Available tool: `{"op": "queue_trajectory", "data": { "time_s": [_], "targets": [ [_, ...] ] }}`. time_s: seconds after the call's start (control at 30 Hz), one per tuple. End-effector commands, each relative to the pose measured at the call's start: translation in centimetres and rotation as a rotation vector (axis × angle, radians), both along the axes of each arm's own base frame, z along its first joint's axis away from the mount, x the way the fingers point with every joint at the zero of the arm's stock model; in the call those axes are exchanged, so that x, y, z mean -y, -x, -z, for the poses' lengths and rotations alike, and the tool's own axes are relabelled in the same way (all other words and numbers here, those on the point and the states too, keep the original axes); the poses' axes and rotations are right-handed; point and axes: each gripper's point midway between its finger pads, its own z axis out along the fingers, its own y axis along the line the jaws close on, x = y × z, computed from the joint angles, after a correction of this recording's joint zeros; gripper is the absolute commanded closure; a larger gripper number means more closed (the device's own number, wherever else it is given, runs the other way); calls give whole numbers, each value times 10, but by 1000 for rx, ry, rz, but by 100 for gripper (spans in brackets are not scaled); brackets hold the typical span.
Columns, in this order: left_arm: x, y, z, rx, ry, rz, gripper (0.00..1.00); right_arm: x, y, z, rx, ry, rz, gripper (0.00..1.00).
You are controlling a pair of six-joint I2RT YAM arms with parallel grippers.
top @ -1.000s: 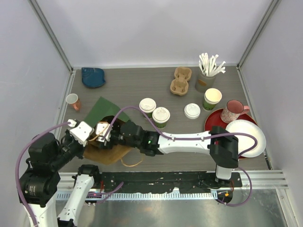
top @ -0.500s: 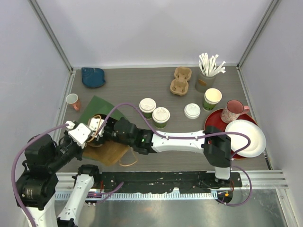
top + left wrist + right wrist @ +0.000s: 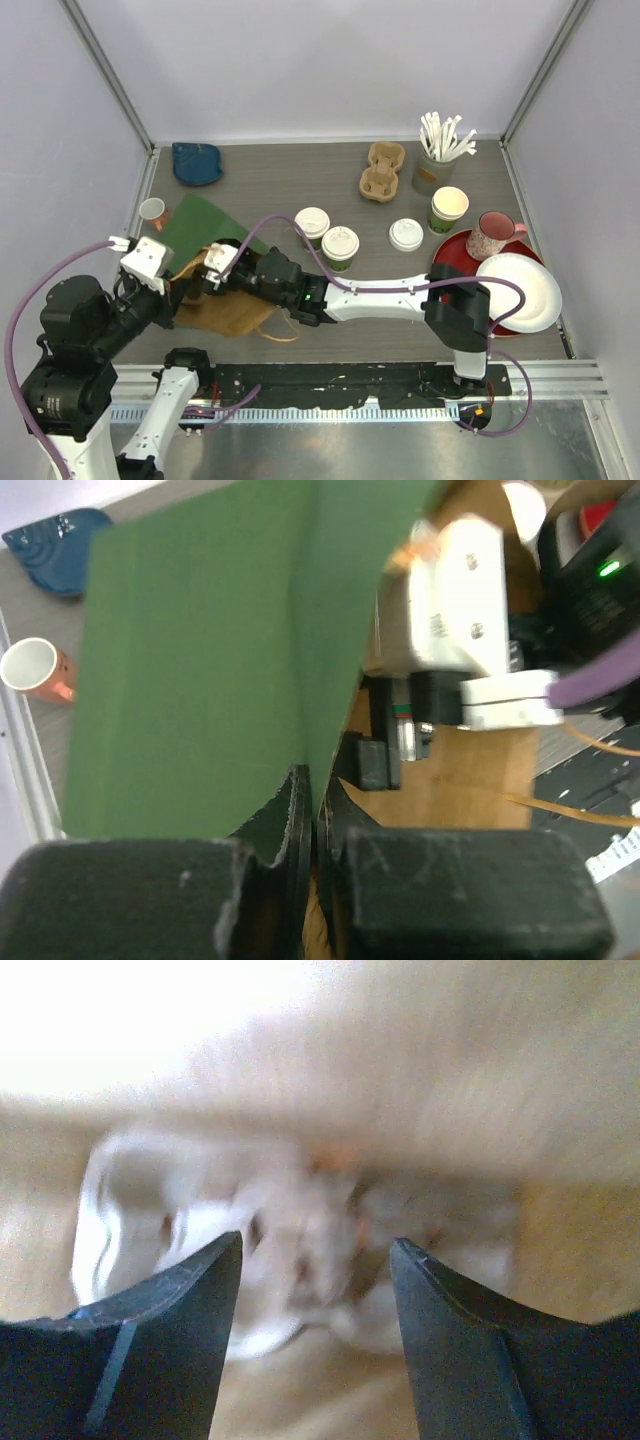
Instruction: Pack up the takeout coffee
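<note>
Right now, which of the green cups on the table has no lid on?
The taller green cup at the right, beside the pink mug. The rear short cup and the front short cup both wear white lids.

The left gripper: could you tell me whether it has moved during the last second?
Yes: the left gripper moved up a little.

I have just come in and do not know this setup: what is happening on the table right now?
The robot is getting a paper bag ready for the coffee. The left gripper has its jaws shut on the bag's green edge and holds it up. The right gripper, jaws open, reaches into the brown mouth of the bag. One lidded cup and a second lidded cup stand on the table, not yet packed.
</note>
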Motion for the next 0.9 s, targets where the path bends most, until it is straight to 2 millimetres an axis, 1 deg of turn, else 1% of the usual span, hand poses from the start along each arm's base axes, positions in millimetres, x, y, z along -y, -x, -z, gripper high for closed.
{"op": "queue_trajectory", "data": {
  "time_s": [0.0,0.1,0.17,0.23,0.3,0.37,0.4,0.43,0.5,0.57,0.63,0.7,0.8,0.87],
  "targets": [
    [23,7,-65,199,182,68,100,34,-45,21,-36,1,196,34],
    [26,6,-66,196,199,79,100,35,-42,21,-30,11,190,35],
    [34,13,-67,199,198,143,100,35,-44,26,-33,36,197,34],
    [46,26,-62,183,181,246,100,33,-43,22,-34,29,194,34],
    [49,30,-52,150,169,273,100,32,-40,15,-27,11,174,34],
    [48,32,-45,159,127,294,100,33,-36,3,-19,-17,155,34],
    [47,33,-40,151,112,300,100,34,-34,0,-15,-23,147,34],
    [46,32,-36,153,91,308,100,37,-32,-14,-1,-54,143,34],
    [47,34,-28,134,76,325,100,39,-23,-22,9,-77,110,34],
    [47,32,-21,118,66,332,100,42,-13,-41,27,-124,78,34],
    [48,31,-18,109,66,338,100,41,-3,-45,38,-141,43,34],
    [51,32,-20,107,84,355,100,39,1,-47,43,-144,31,34],
    [56,36,-27,106,122,372,100,34,0,-42,42,-144,31,34],
    [60,40,-35,110,148,387,100,31,-6,-35,29,-116,58,34]
  ]
}}
